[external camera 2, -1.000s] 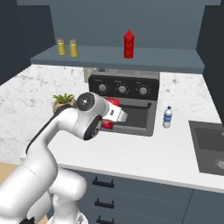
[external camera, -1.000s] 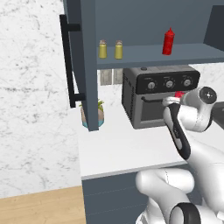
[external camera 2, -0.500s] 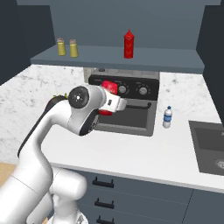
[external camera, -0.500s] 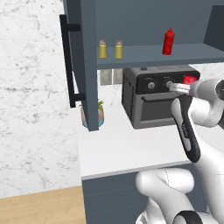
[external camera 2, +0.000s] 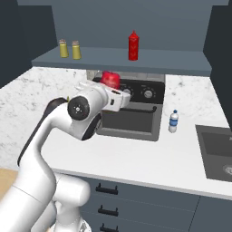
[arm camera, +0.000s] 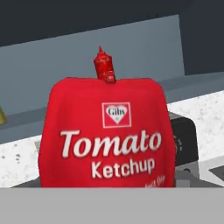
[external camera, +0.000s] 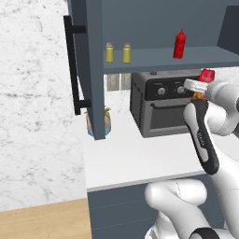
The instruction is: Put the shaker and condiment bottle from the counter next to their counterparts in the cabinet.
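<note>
My gripper (external camera 2: 111, 90) is shut on the condiment bottle (external camera 2: 110, 79), a red squeeze bottle held in the air in front of the toaster oven's top edge. From the left base the bottle (external camera: 207, 74) shows just below the cabinet shelf (external camera: 163, 58). The hand view has its "Tomato Ketchup" body (arm camera: 105, 135) close up, covering my fingertips. The plain red bottle (external camera: 179, 45) (external camera 2: 132, 45) (arm camera: 103, 65) stands on the shelf, up and beyond the held one. Two alike yellow-green shakers (external camera: 109, 52) (external camera: 126, 52) stand side by side at the shelf's left.
A black toaster oven (external camera 2: 136, 118) sits on the white counter (external camera 2: 149, 158) under the shelf. A small water bottle (external camera 2: 173, 121) stands to its right, a sink (external camera 2: 217, 154) beyond that. The open cabinet door (external camera: 95, 70) with its black handle and a potted plant (external camera: 106, 122) are left.
The gripper has risen with the condiment bottle, from in front of the oven door to about the oven's top, closer to the shelf.
</note>
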